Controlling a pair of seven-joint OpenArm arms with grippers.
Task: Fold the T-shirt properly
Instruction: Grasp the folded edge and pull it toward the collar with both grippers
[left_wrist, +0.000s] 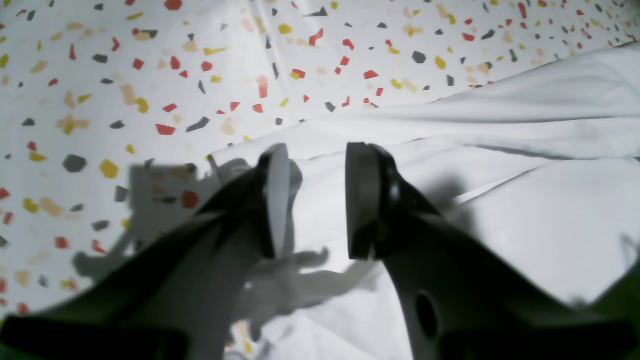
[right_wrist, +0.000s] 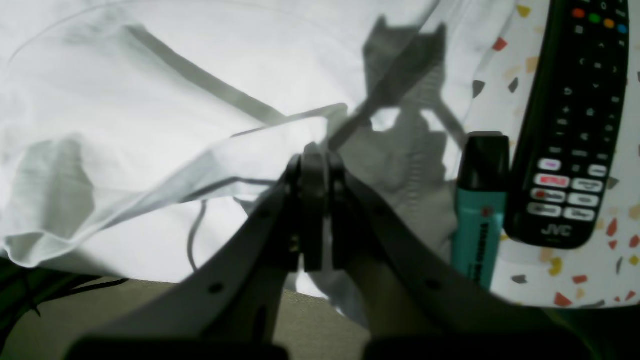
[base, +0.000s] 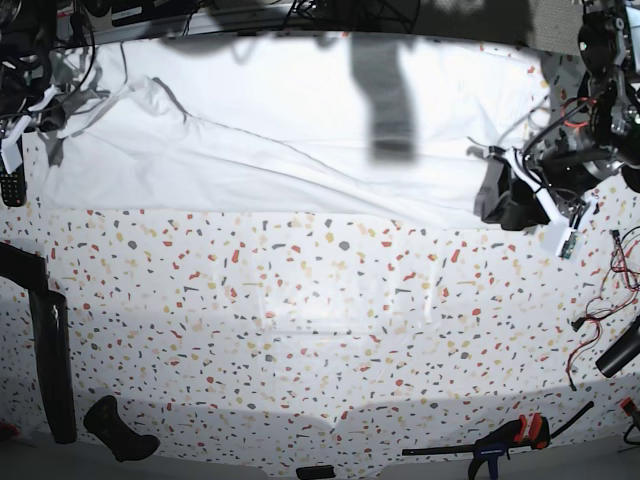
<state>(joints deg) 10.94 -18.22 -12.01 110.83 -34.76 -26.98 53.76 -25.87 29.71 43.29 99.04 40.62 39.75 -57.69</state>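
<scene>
The white T-shirt (base: 300, 140) lies spread and wrinkled across the far part of the speckled table (base: 320, 320). My left gripper (left_wrist: 317, 200) is open, its jaws apart well above the shirt's (left_wrist: 500, 150) near edge by a corner; nothing is between them. In the base view it (base: 497, 195) is at the shirt's right end. My right gripper (right_wrist: 314, 165) is shut on a lifted fold of the shirt's (right_wrist: 150, 100) hem. In the base view it (base: 42, 112) is at the shirt's left end.
A teal highlighter (right_wrist: 480, 220) and a black JVC remote (right_wrist: 575, 125) lie right beside my right gripper, at the shirt's edge; the remote also shows in the base view (base: 12, 185). A black post (base: 50, 350), a black handle (base: 118, 430) and a clamp (base: 500, 440) sit at the near edge. Cables hang at the right (base: 600, 300).
</scene>
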